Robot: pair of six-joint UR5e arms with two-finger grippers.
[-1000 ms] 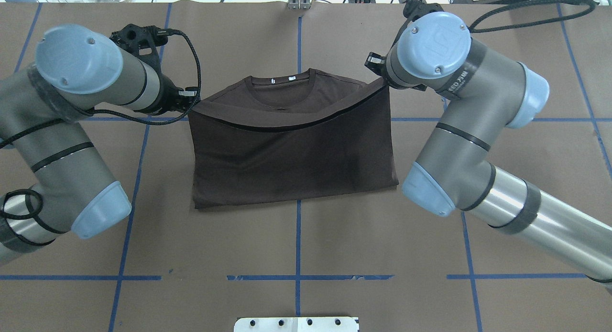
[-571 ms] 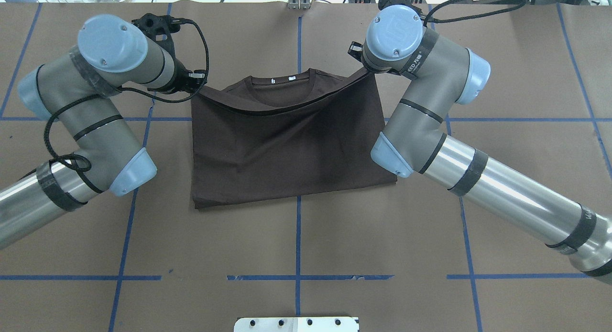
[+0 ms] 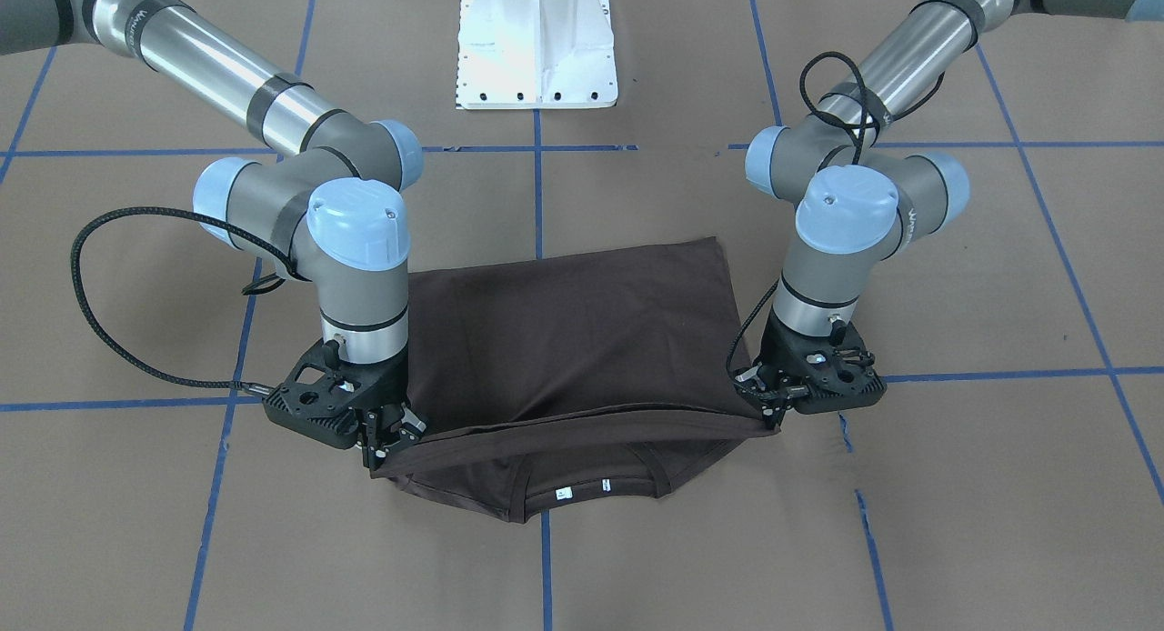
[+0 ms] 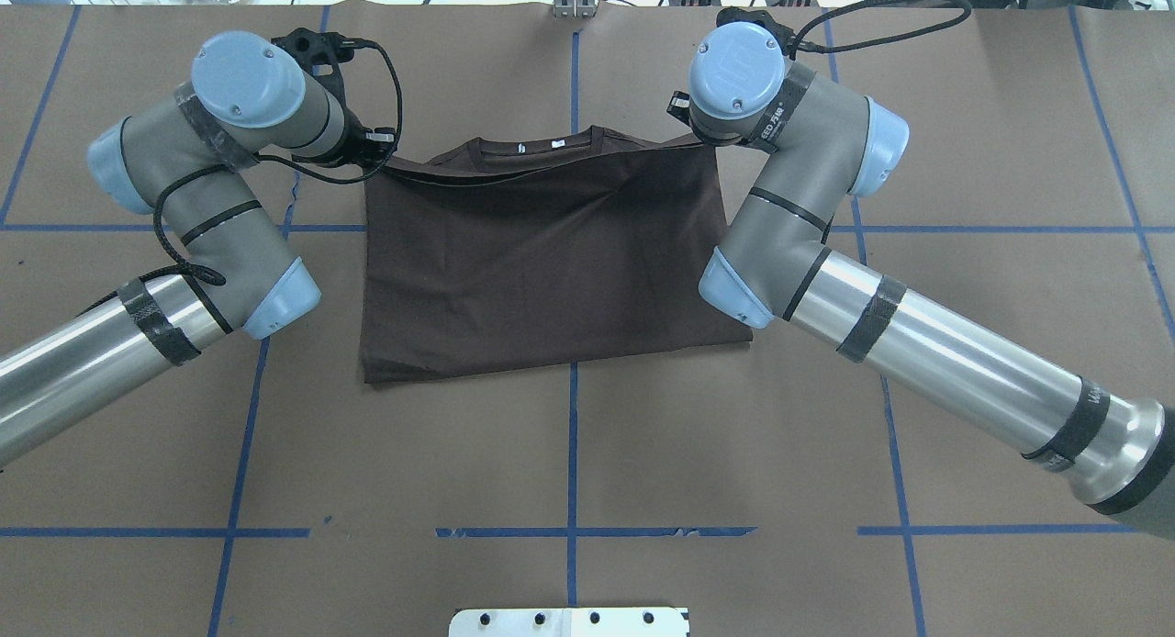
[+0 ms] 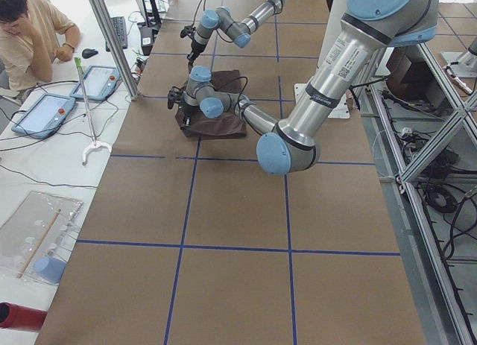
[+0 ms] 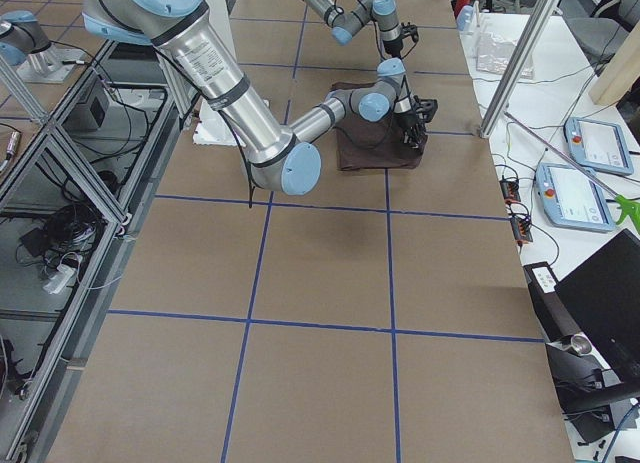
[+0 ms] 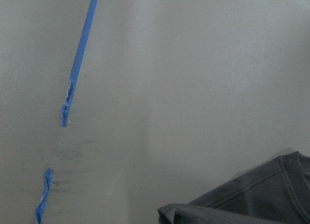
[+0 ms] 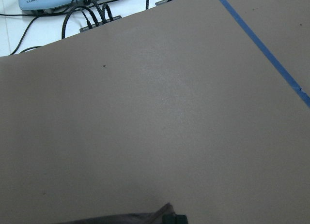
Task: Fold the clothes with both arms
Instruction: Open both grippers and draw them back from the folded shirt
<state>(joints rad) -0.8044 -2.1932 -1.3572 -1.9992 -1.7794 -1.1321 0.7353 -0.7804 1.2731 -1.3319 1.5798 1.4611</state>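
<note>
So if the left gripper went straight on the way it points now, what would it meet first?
Probably the table paper, beside the lower layer of the T-shirt; the left gripper points down, shut on the folded-over hem. Depth is unclear.

Bright, even light from above in all views. Soft faint shadows only, hugging the T-shirt (image 4: 542, 261) near edge. Glare streaks on right arm (image 4: 955, 371) and left arm (image 4: 64, 366) tubes flanking the T-shirt. Blown-out white strip beyond the T-shirt's collar side, overhead view. Fabric near black, folds barely readable. Left wrist view hazy, washed out, T-shirt corner soft. Side views wide-angle, T-shirt tiny.
</note>
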